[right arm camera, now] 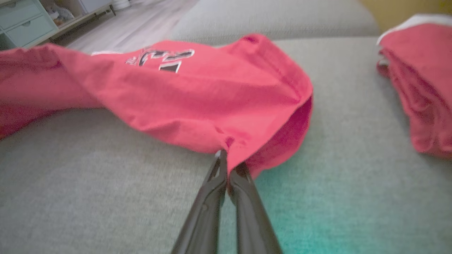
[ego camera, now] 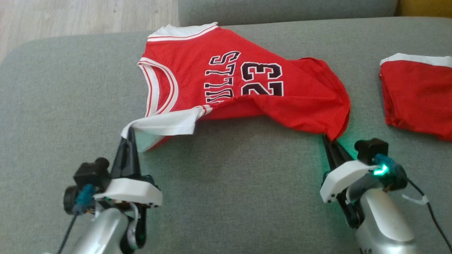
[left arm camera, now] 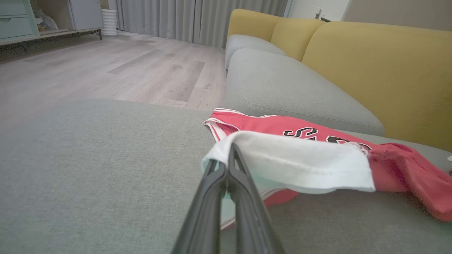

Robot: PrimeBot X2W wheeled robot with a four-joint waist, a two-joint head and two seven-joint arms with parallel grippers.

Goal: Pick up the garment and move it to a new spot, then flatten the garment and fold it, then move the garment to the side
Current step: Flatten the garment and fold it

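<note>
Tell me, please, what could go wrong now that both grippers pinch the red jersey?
The right gripper pinches just a tip of the jersey hem; it may slip when lifted.
The left gripper holds only the white shoulder strap, so the bunched near edge may end up twisted.
A swing rightward could drag the other red garment.

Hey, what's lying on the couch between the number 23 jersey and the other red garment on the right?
Nothing: bare grey cushion separates the jersey from the red garment, seen in the head view and the right wrist view.
</note>
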